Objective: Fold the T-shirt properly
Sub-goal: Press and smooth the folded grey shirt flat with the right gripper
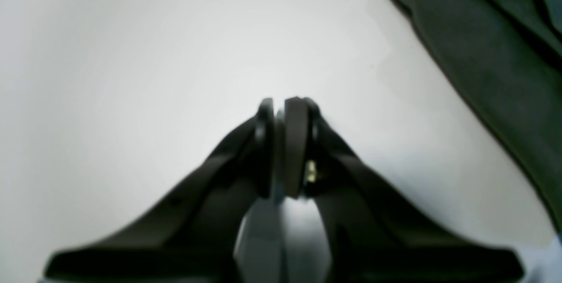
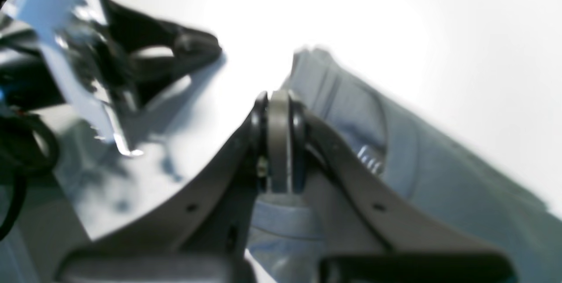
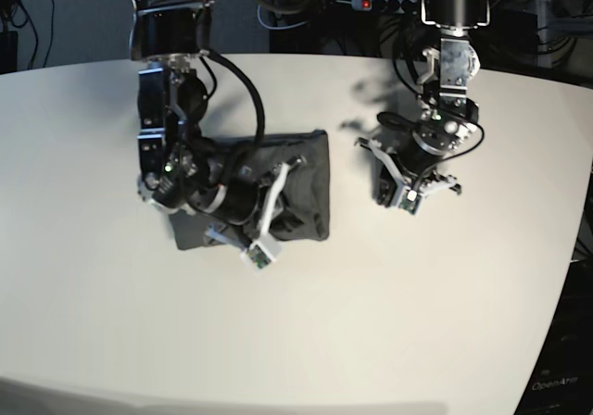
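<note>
A wide white table [image 3: 389, 322] fills the base view, with dark cables and a power strip [image 3: 375, 4] along its far edge.

The shirt [image 3: 310, 188] lies left of the table's middle, already folded into a compact dark grey block with a straight right edge. Much of its left part is hidden under the right arm [image 3: 171, 137], which reaches down from the far left and lies across the cloth. In the right wrist view the shirt [image 2: 439, 186] shows a stitched band and a small white printed label [image 2: 369, 160] beside the gripper.

The left arm [image 3: 445, 81] hangs from the far right, well apart from the shirt, with bare table between them.

The right gripper [image 3: 287, 169] is well above the right half of the folded block. In its own camera the right gripper [image 2: 279, 103] has its pads pressed together, with nothing visible between them; fabric lies just below and to the right.

The left gripper [image 3: 371, 146] is over bare table just right of the shirt. Its wrist view shows the left gripper [image 1: 283, 107] with pads almost touching, only a thin sliver between them, empty. The shirt's edge [image 1: 483, 54] runs down the right side of that view.
</note>
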Controlling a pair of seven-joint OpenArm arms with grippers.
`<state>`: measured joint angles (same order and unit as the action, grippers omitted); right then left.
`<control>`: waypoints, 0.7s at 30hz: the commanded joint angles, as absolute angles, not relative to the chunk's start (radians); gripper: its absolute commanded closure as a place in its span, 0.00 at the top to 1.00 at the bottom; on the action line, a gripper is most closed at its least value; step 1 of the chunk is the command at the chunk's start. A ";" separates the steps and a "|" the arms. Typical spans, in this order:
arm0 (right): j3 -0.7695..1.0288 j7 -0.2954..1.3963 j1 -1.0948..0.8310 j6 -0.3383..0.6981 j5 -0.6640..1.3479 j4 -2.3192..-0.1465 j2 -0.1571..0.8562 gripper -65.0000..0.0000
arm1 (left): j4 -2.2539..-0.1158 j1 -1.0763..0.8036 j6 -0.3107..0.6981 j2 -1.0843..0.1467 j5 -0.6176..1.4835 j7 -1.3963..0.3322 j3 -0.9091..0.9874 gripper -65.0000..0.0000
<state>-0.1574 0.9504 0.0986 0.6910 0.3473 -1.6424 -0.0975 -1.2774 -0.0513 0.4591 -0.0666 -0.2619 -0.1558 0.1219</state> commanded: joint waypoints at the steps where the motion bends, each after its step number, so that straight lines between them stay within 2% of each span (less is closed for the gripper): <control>1: -0.159 0.947 0.122 0.698 0.361 -1.673 -0.104 0.01 | -1.273 -0.064 0.464 -0.071 -0.300 -0.236 0.120 0.07; 8: -0.159 0.909 0.179 0.698 0.361 -1.580 -0.107 0.01 | -1.273 -0.064 0.464 -0.070 -0.300 -0.237 0.120 0.07; 21: -0.168 0.541 0.277 0.698 0.361 -0.997 -0.082 0.01 | -1.273 -0.079 0.464 -0.073 -0.298 -0.232 0.122 0.07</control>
<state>-0.1688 0.5320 0.2516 0.6937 0.3523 -0.9798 -0.0826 -1.2793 -0.0647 0.4557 -0.0673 -0.2543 -0.1410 0.1219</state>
